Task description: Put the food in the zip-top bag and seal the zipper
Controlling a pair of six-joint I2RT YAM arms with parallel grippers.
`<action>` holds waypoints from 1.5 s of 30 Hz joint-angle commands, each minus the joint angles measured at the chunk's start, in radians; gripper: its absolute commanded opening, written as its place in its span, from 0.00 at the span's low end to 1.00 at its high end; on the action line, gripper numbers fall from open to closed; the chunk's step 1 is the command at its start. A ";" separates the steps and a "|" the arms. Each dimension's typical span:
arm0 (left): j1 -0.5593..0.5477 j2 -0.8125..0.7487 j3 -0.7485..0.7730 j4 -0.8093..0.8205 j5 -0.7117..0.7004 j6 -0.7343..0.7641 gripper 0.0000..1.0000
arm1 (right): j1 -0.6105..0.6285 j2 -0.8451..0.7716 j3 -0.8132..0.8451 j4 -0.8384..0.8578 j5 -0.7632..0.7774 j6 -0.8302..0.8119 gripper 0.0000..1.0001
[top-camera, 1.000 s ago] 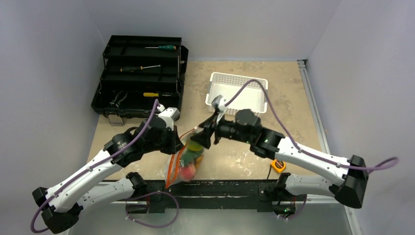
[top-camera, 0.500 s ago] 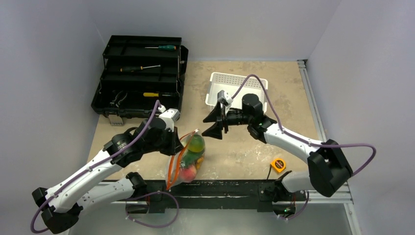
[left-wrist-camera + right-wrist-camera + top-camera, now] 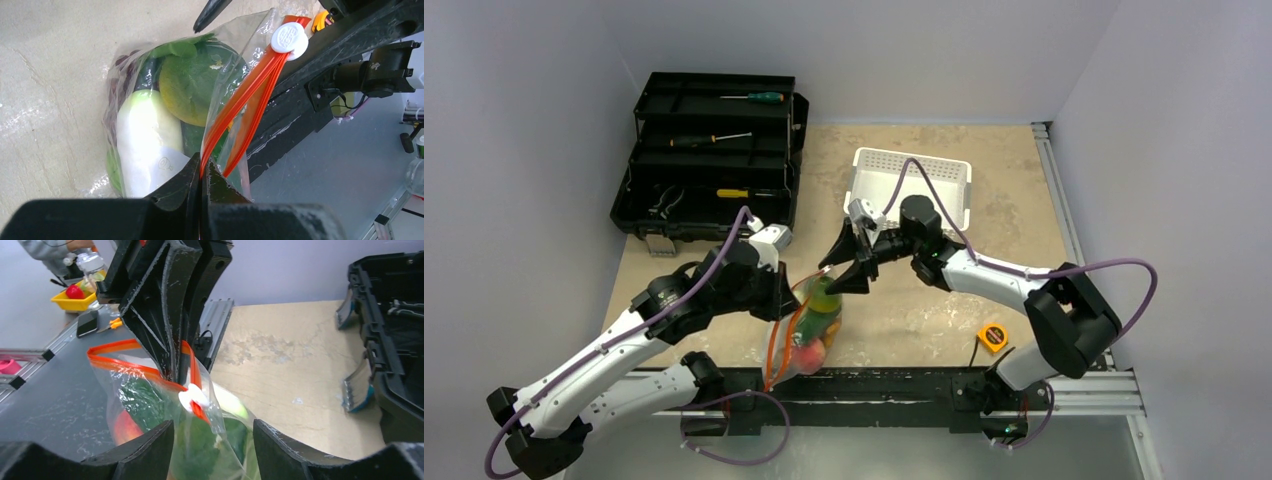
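Observation:
The zip-top bag (image 3: 809,330) hangs at the table's near edge with the food inside: a green cabbage (image 3: 192,85), a pink peach (image 3: 125,427) and dark grapes (image 3: 122,65). My left gripper (image 3: 202,170) is shut on one orange-red strip of the zipper (image 3: 240,105); in the top view the left gripper (image 3: 786,300) is at the bag's left. The two strips part below the white slider (image 3: 289,37), which sits at the far end. My right gripper (image 3: 212,432) is open, straddling the bag's corner just under the slider (image 3: 194,397); in the top view the right gripper (image 3: 824,278) is at the bag's top.
An open black toolbox (image 3: 709,165) holding screwdrivers stands at the back left. A white perforated basket (image 3: 911,180) sits behind the right arm. A yellow tape measure (image 3: 994,337) lies at the front right, and the black base rail (image 3: 874,385) runs under the bag.
The right gripper pulled back from the bag toward the basket, then swung left again to the bag's top corner, its jaws a little narrower. The left gripper kept its hold.

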 commanded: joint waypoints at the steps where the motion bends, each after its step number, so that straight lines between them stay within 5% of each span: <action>1: 0.004 -0.005 0.010 0.002 0.035 0.021 0.00 | 0.022 0.011 0.053 0.054 -0.032 -0.010 0.57; 11: 0.003 -0.003 0.019 -0.002 0.070 0.027 0.00 | 0.022 -0.005 0.059 0.000 -0.017 -0.013 0.26; 16: 0.004 0.013 0.048 -0.021 0.102 0.044 0.00 | 0.022 -0.035 0.051 -0.006 -0.030 0.028 0.00; 18: 0.004 0.027 0.078 -0.044 0.100 0.052 0.05 | 0.023 -0.051 0.043 0.013 -0.029 0.077 0.00; 23: -0.002 0.050 0.164 -0.083 0.079 0.086 0.36 | 0.024 -0.092 0.045 -0.030 0.072 0.189 0.00; 26: -0.013 0.050 0.207 -0.052 0.056 0.113 0.44 | 0.023 -0.106 0.062 -0.117 0.163 0.256 0.00; 31: -0.039 0.054 0.255 0.000 -0.092 0.140 0.47 | 0.024 -0.123 0.043 -0.124 0.218 0.367 0.00; 37: -0.069 -0.002 0.163 0.252 -0.227 0.238 0.47 | 0.024 -0.169 0.030 -0.191 0.310 0.434 0.00; 45: -0.081 0.064 0.175 0.417 -0.205 0.389 0.47 | 0.026 -0.213 0.050 -0.243 0.328 0.482 0.00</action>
